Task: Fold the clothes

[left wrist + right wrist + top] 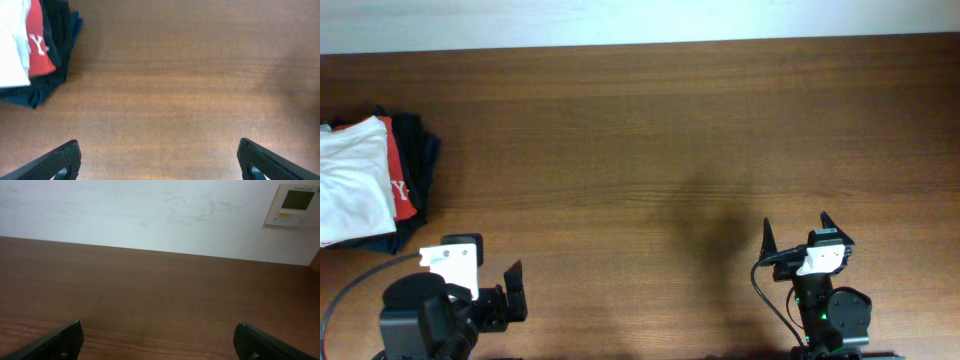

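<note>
Wooden counter (650, 130) with the white T-shirt (350, 180) topping a pile (420, 150) at far left. Left claw (159, 162), spread and empty, lies nearer, the shirt ahead-left; right claw (798, 232), also spread, sits well apart.

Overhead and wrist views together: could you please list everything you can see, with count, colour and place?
white T-shirt: one, white, on top of the pile at the table's left edge
red T-shirt: one, red with white lettering, partly under the white one
dark navy garments: number unclear, navy, at the bottom of the same pile
table: one, brown wood grain, fills the overhead view
wall: one, white, behind the table's far edge
wall panel: one, cream with a small screen, on the wall at upper right of the right wrist view
left gripper: one, black, open and holding nothing, near edge, right of the pile
right gripper: one, black, open and holding nothing, near edge, right side
</note>
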`<state>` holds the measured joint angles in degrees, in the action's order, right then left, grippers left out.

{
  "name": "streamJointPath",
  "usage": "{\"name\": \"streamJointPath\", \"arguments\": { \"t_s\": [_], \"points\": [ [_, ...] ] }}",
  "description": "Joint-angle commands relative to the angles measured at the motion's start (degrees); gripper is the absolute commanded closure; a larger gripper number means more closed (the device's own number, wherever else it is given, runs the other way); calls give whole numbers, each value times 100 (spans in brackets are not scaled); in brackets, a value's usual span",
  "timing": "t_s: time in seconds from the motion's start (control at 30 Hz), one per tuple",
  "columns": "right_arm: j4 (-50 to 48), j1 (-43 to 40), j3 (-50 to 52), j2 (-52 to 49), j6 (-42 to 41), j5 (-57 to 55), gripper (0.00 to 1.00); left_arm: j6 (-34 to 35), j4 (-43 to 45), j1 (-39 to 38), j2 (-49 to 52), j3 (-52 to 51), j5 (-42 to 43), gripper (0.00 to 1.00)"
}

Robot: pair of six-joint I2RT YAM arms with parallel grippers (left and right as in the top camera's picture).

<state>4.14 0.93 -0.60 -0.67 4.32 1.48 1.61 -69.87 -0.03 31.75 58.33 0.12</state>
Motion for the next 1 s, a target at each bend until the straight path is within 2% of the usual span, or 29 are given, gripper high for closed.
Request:
{"name": "streamJointPath", "arguments": {
  "t_s": [0.0,0.53,0.67,0.73,0.8,0.97],
  "points": [
    [37,-35,28,46,-9,-68,1,74,-210,-2,-33,-11,-15,1],
    [37,-35,28,46,-9,-70,1,74,-273,-2,-33,-13,-15,1],
    [37,-35,28,46,-9,-68,1,74,-238,-46,-348,-42,-15,1],
    [37,-35,28,46,-9,-68,1,-7,120,-85,-638,-278,-63,1],
    [37,-35,28,46,-9,-68,1,-120,839,-109,-1093,-835,-57,1],
    [37,-35,28,46,-9,-68,1,-116,2347,-109,-2433,-2782,116,1]
  ]
}}
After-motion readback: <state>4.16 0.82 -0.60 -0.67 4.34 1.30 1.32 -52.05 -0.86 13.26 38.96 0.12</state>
